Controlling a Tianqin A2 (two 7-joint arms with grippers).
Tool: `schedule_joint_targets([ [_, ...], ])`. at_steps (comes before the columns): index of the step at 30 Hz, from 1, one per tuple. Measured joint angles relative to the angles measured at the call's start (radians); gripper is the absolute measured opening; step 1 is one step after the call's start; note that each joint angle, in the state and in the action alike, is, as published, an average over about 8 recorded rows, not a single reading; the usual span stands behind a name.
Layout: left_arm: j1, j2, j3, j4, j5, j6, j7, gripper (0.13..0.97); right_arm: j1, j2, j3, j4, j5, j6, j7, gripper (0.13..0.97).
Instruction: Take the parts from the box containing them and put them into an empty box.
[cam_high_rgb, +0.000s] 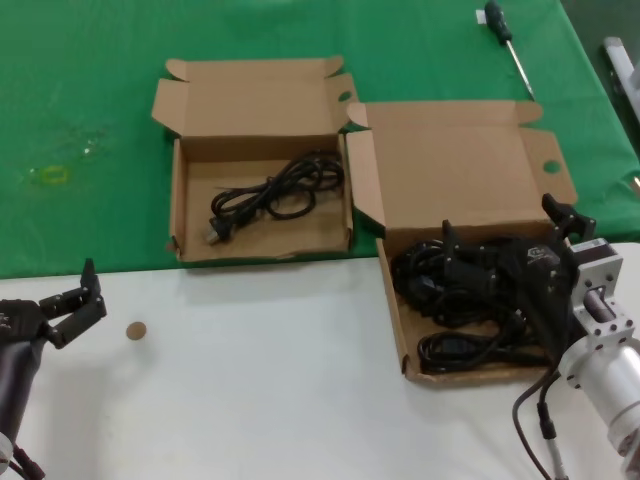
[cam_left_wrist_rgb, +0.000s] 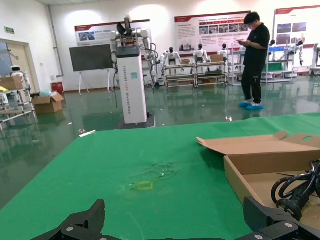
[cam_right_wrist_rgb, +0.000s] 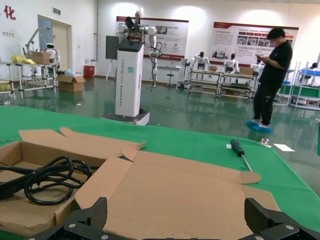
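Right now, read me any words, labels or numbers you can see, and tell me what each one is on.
"化": red character on the wall, at the picture's edge.
White pillar: vertical lettering, too small to read.
Wall posters: too small to read.
Green door sign: too small to read.
Label on the right gripper: blurred.
Left box, right box: no print visible.

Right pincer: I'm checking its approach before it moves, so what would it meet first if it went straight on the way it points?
Probably the tall lid panel of the box holding the cords; the right pincer, open, hangs low over that box. Depth is unclear.
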Motion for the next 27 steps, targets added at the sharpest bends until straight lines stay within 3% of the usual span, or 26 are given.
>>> schedule_joint_targets([
  [27, 0.0, 0.0, 0.0, 0.0, 0.0, 0.0, 0.0, 0.966, 0.0, 0.0, 0.0, 0.0, 0.0, 0.0, 0.0, 0.966],
])
